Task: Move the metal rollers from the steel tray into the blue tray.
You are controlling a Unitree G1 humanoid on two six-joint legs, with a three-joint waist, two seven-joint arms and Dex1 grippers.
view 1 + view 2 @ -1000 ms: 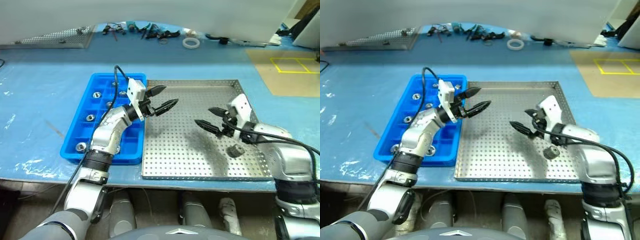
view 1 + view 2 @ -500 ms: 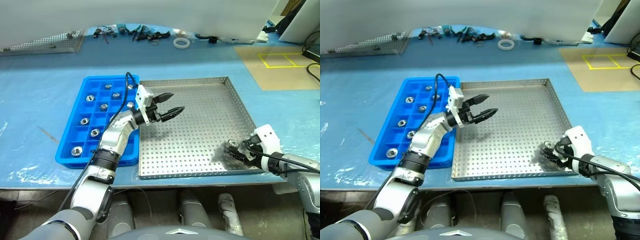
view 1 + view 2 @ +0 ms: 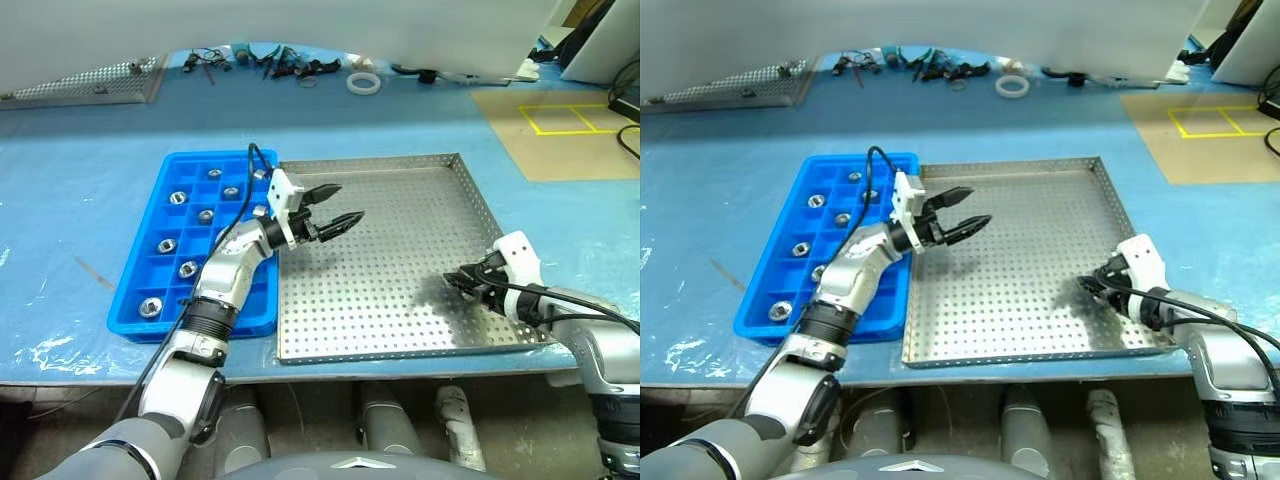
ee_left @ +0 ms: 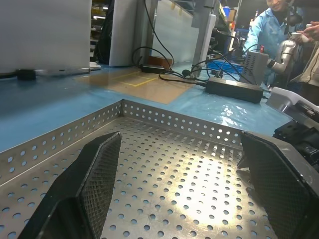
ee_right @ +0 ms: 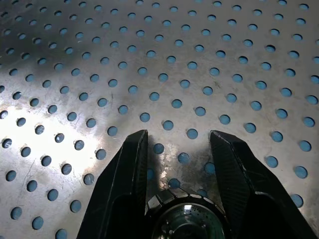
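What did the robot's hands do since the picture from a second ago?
The right gripper dropped to the steel tray's near right corner and closed on the metal roller that lay loose there. The left gripper hovers open as before, and the rollers in the blue tray stayed put.

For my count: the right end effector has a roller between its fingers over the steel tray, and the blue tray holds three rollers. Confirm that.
The count is wrong. The blue tray holds at least nine metal rollers, not three, as the left eye view shows. The rest stands: in the right wrist view the right end effector has a roller between its fingers over the steel tray.
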